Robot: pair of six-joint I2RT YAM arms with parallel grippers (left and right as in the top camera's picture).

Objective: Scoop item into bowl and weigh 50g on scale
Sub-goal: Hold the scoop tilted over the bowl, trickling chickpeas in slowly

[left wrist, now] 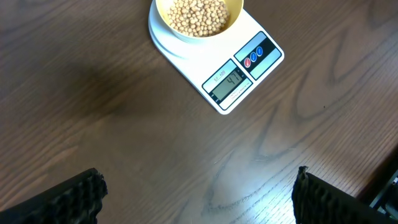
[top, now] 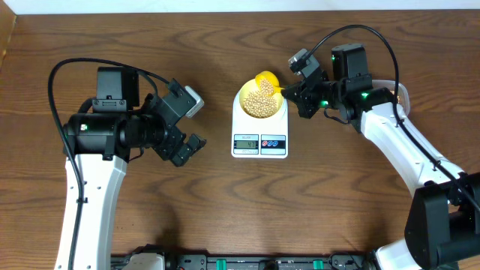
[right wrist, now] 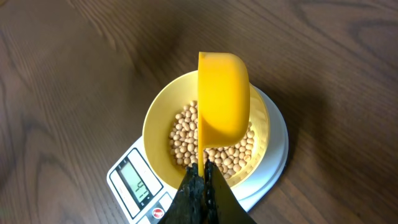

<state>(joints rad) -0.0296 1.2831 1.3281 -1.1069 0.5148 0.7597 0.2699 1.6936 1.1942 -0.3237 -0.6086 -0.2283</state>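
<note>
"Two grippers were to be accounted for; how was the right gripper found?"

"Pressed together on the handle of the yellow scoop, which was held tipped on its side over the bowl at the centre of the frame. The left gripper was spread wide and empty, toward the left of the overhead view, apart from the scale."

"And the beans?"

"A good layer was seen in the bowl, which was set on the scale. The display seemed to read just under fifty, though the digits were small."

"What was judged left?"

"Scooping was judged largely done. A small top-up was needed to reach fifty, and the scoop was not yet set down."
</note>
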